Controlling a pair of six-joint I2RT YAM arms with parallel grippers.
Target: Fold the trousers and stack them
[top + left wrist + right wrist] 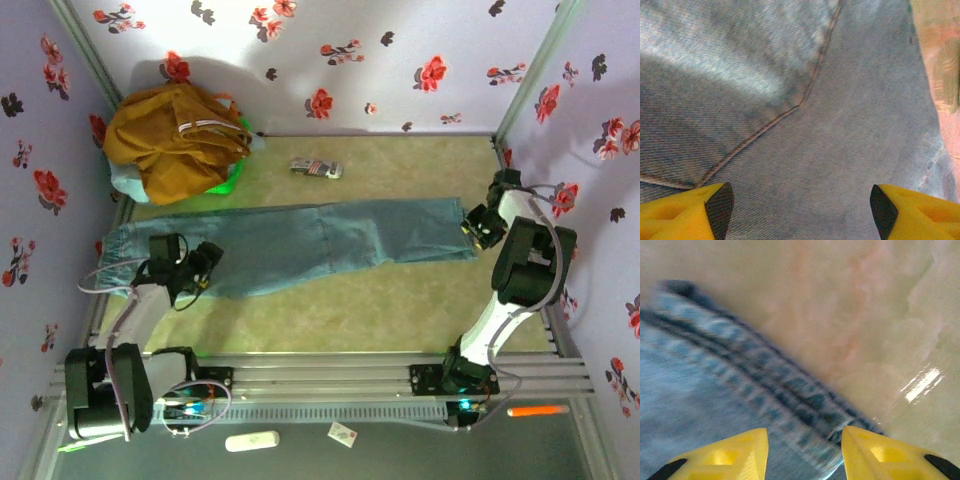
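One pair of trousers (330, 235) laid flat, left fingers (685, 210) spread wide, right fingers (730, 457) half apart over hem

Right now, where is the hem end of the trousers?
In the top view the hem lies at the right side of the table, right beside the right gripper.

my fingers (675, 217) are yellow wedges with black pads (720, 209) on their inner tips; behind them run white arm links (492, 325), black joints (530, 265) and looping grey cables (98, 285).
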